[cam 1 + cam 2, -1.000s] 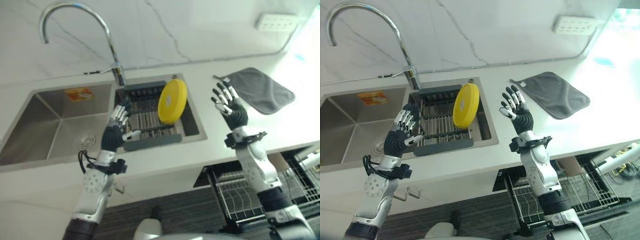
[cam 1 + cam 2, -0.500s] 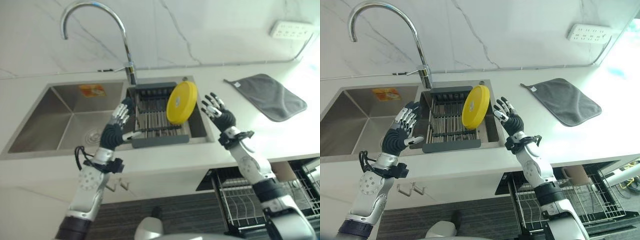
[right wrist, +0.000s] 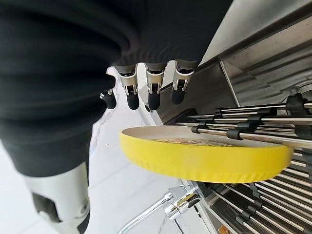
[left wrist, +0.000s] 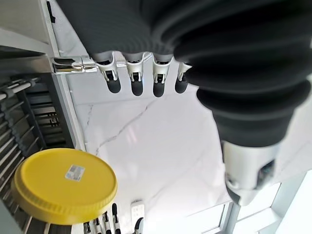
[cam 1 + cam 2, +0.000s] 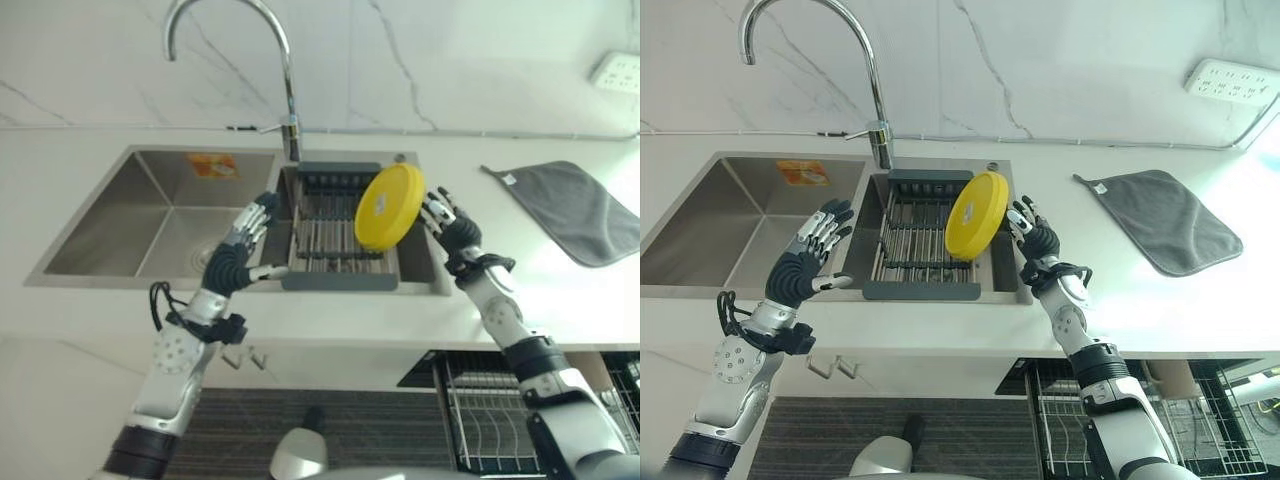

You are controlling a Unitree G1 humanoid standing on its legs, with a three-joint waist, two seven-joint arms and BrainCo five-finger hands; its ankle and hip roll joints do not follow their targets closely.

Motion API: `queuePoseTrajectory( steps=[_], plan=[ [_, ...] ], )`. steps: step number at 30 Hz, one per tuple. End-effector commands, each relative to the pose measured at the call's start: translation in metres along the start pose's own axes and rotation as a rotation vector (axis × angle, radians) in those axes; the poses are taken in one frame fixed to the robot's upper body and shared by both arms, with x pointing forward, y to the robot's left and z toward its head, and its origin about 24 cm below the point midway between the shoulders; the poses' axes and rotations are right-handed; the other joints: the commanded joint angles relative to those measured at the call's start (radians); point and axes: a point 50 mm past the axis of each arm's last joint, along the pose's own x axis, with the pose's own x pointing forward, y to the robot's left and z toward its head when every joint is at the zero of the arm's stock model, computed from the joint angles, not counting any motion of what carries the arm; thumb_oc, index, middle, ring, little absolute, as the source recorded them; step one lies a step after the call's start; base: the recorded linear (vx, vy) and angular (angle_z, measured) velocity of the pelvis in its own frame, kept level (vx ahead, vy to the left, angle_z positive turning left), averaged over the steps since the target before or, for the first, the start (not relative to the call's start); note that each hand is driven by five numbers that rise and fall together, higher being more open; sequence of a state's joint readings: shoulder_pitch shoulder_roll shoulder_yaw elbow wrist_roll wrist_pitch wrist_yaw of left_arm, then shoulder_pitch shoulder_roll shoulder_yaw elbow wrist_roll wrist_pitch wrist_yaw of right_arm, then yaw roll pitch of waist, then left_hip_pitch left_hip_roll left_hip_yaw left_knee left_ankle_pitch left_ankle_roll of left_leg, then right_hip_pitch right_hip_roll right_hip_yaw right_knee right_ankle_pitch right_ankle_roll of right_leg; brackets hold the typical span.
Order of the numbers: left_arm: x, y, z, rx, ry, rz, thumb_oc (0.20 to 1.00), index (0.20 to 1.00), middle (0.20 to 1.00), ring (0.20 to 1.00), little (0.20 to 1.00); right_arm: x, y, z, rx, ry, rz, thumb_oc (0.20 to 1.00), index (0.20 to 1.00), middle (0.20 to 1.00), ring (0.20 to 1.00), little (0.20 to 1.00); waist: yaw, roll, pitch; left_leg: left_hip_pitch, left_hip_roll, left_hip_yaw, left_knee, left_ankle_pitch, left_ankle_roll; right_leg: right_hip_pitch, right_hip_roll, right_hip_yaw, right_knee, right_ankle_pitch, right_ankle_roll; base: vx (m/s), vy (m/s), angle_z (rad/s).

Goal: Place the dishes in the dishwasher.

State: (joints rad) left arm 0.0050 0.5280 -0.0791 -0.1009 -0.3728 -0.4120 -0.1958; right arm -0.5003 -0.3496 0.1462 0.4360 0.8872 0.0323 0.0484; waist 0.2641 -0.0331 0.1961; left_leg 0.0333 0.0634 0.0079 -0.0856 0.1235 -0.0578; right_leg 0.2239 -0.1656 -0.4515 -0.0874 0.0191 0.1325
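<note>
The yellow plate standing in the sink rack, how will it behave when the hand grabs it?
The plate looks rigid, so it should keep its shape. It leans on edge in the rack, so a nudge may tip it. Its smooth face could slip from the open right hand.

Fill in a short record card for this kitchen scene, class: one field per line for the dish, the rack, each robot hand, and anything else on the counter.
dish: yellow plate, standing tilted on edge in the rack
rack: dark drying rack set in the sink's right basin
sink: steel sink with tall tap
right hand: open, fingers spread just beside the plate's right edge, not gripping it
left hand: open, raised at the rack's left side, holding nothing
counter extras: grey cloth lying flat to the right
</note>
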Motion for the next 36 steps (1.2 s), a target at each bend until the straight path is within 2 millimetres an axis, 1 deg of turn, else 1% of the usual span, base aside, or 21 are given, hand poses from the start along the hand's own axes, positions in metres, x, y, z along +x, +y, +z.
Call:
queuePoseTrajectory(
  steps=[1, 7, 19, 31, 36],
  plan=[
    [0.007, 0.001, 0.013, 0.000, -0.086, -0.031, 1.000, 1.000, 1.000, 1.000, 1.000, 0.012, 0.014, 0.033, 0.025, -0.125, 0.069, 1.000, 1.000, 1.000, 1.000, 1.000, 0.025, 0.032, -0.025, 0.045, 0.035, 0.003, 0.005, -0.058, -0.001, -0.013, -0.019, 0.007, 0.065, -0.016, -0.005, 0.03, -0.009, 0.00],
    [0.007, 0.002, 0.013, 0.001, -0.085, -0.039, 1.000, 1.000, 1.000, 1.000, 1.000, 0.018, 0.018, 0.031, 0.029, -0.105, 0.065, 1.000, 1.000, 1.000, 1.000, 1.000, 0.037, 0.034, -0.017, 0.044, 0.032, -0.011, 0.009, -0.057, 0.000, -0.012, -0.019, 0.011, 0.069, -0.018, -0.003, 0.04, -0.013, 0.00],
    [0.005, 0.002, 0.012, 0.003, -0.061, -0.057, 1.000, 1.000, 1.000, 1.000, 1.000, 0.021, 0.023, 0.030, 0.028, -0.081, 0.090, 1.000, 1.000, 1.000, 1.000, 1.000, 0.052, 0.034, -0.007, 0.044, 0.028, -0.028, 0.015, -0.054, 0.001, -0.005, -0.018, 0.006, 0.077, -0.019, -0.002, 0.03, -0.002, 0.01],
    [0.004, 0.004, 0.012, 0.013, -0.051, -0.086, 1.000, 1.000, 1.000, 1.000, 1.000, 0.027, 0.029, 0.039, 0.020, -0.092, 0.110, 1.000, 1.000, 1.000, 1.000, 1.000, 0.075, 0.023, 0.010, 0.029, 0.023, -0.045, 0.024, -0.049, 0.005, -0.002, -0.018, -0.004, 0.083, -0.015, 0.005, 0.02, -0.008, 0.05],
    [0.003, 0.006, 0.012, 0.017, -0.044, -0.093, 1.000, 1.000, 1.000, 1.000, 1.000, 0.028, 0.029, 0.038, 0.017, -0.084, 0.101, 1.000, 1.000, 1.000, 1.000, 1.000, 0.083, 0.019, 0.016, 0.025, 0.022, -0.049, 0.031, -0.049, 0.006, -0.002, -0.018, -0.006, 0.088, -0.014, 0.007, 0.02, -0.012, 0.02]
  ],
)
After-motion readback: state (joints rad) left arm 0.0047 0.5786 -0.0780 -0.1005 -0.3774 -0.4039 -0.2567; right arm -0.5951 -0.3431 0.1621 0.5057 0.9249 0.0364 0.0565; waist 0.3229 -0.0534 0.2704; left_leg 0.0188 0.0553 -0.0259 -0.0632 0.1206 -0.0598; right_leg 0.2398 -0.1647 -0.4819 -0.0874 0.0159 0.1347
